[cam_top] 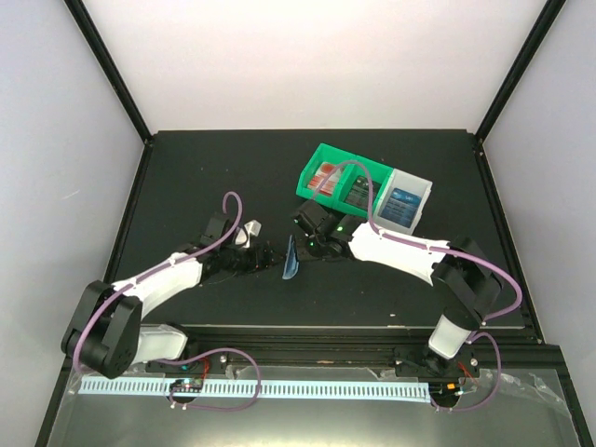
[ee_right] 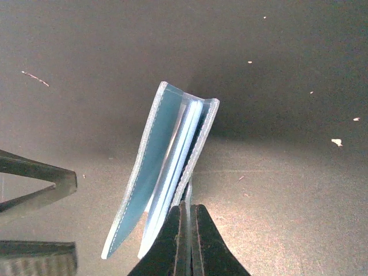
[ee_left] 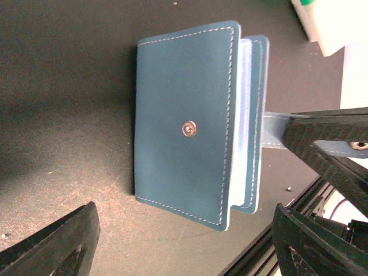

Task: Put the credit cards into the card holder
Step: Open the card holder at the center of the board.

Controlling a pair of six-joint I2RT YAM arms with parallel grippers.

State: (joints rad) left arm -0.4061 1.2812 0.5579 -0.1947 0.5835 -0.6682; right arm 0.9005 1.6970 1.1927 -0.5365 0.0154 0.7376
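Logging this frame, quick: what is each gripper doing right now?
Left gripper: open, holding nothing.
Right gripper: closed on the clasp tab of the card holder.

Teal-blue card holder (ee_left: 184, 126) with pale stitching and silver stud (ee_left: 188, 129), ahead of black left gripper (ee_left: 184, 233); pale pockets (ee_left: 244, 115) inside. Beyond black right gripper (ee_right: 188, 211): green bin (cam_top: 321, 153) with red-and-white cards (cam_top: 324, 177) and dark card (cam_top: 356, 194), white bin (cam_top: 426, 187) with blue card (cam_top: 400, 207). Black table (cam_top: 214, 168).
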